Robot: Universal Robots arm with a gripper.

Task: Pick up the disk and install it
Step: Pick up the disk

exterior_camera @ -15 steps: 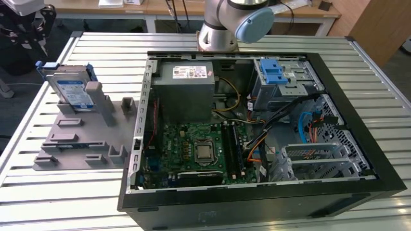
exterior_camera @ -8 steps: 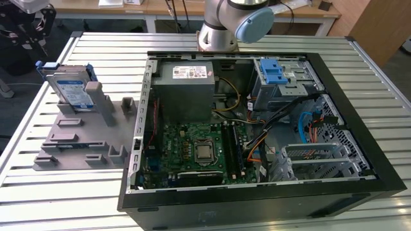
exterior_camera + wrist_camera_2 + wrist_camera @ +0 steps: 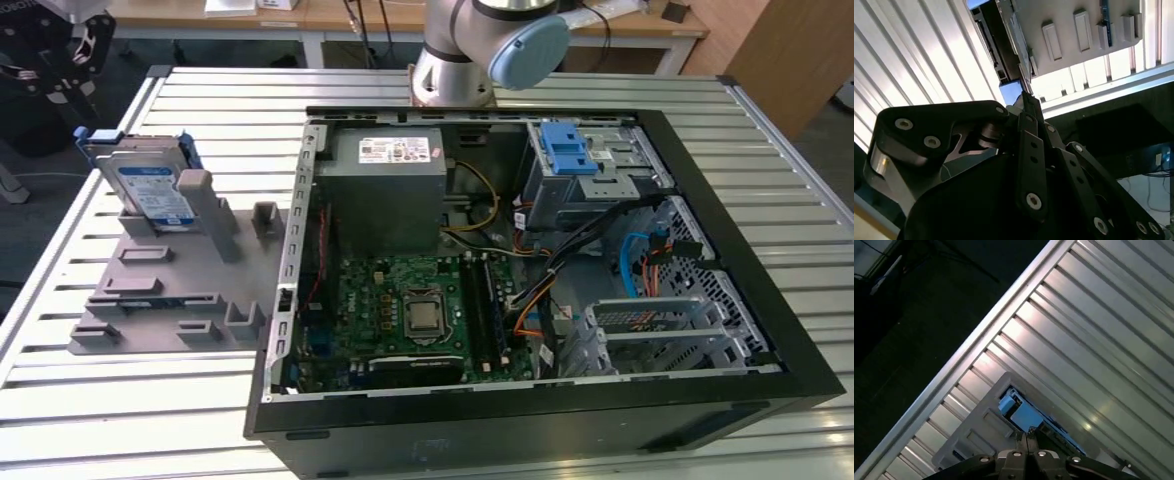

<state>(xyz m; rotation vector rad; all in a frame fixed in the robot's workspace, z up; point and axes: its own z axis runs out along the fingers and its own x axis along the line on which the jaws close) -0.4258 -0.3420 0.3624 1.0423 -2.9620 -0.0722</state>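
Risk: a descent from this pose would likely drive the gripper [image 3: 1027,439] onto the top edge of the disk [image 3: 1024,416] instead of around it, tipping it in its grey stand [image 3: 160,290]. The fingers [image 3: 1022,444] are pressed together and hold nothing. The disk stands upright just beyond their tips.

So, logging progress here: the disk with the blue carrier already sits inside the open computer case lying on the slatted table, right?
Not inside it. The exterior view shows the disk standing upright in the grey holder on the slatted table, to that view's left of the open computer case.
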